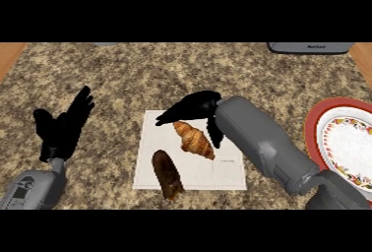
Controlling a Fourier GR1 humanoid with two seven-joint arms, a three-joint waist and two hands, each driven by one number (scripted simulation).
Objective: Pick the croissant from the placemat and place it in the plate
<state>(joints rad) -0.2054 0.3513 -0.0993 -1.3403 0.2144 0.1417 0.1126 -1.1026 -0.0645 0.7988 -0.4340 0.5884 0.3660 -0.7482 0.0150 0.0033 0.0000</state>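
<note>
1. Speckled stone worktop fills the view, with a grey appliance at its far right edge.
2. Left hand rests at the left, fingers straight and released, holding nothing.
3. White placemat lies at the middle. It carries a dark roll at its near left and the croissant just beside it.
4. Right hand hovers at the croissant's far end, fingers spread to one side and thumb to the other, not clenched on it.
5. Red-rimmed plate sits at the right, well apart. Its visible part holds nothing.
6. Judgement: the task is at the reach. Grasp, lift, carry and placing are all left.
</note>
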